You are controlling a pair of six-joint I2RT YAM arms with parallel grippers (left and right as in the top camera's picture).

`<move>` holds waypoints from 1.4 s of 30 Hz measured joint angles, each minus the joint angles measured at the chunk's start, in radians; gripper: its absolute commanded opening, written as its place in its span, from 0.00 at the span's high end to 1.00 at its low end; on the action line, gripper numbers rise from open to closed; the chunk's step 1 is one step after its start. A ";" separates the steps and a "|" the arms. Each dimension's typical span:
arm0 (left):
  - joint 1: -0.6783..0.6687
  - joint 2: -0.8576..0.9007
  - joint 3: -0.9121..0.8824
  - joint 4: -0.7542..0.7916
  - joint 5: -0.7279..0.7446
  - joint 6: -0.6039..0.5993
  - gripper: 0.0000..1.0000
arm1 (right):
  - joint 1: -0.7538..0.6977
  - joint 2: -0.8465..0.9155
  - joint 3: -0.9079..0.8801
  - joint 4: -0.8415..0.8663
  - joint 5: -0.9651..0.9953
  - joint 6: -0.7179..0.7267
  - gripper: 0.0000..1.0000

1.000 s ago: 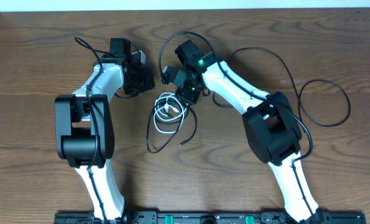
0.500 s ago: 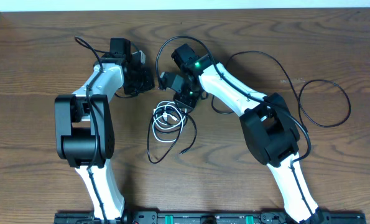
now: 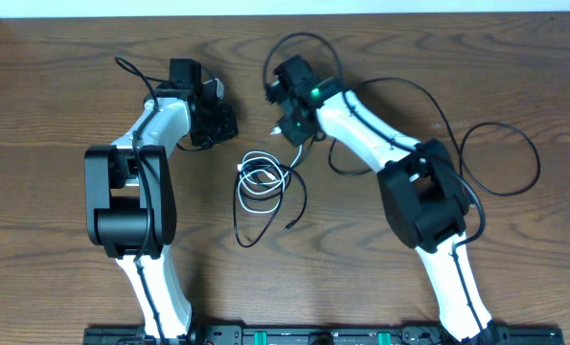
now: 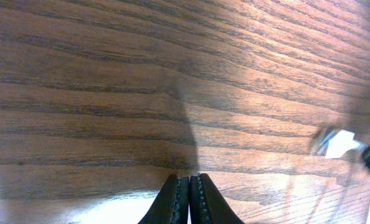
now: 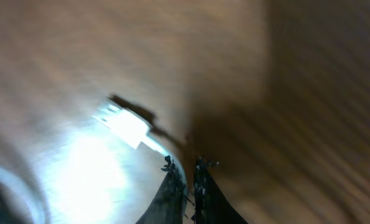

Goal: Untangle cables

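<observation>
A thin white coiled cable and a thin black looped cable are seen — the brown wooden table is streaked with darker grain.

The overhead camera hangs well above the desk and faces straight down, with the desk's far edge at the top of its view, so the whole work area shows. The left wrist camera sits just behind the left hand, very near the wood, looking forward past the fingertips at its lower edge. The right wrist camera looks likewise past the right hand, close and blurred. Each wrist view shows a small patch of the desk that the overhead view also covers.
</observation>
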 measured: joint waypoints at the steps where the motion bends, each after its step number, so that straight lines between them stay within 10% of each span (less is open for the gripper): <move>1: 0.000 0.000 0.000 0.000 0.000 0.000 0.91 | -0.013 0.000 0.000 0.000 0.001 0.023 0.80; 27: 0.000 0.000 0.000 0.000 0.000 0.000 0.91 | 0.111 -0.067 0.000 -0.207 -0.352 -0.441 0.38; 42: 0.000 0.000 0.000 0.000 0.000 0.000 0.90 | 0.141 -0.067 -0.073 -0.125 -0.262 -0.537 0.51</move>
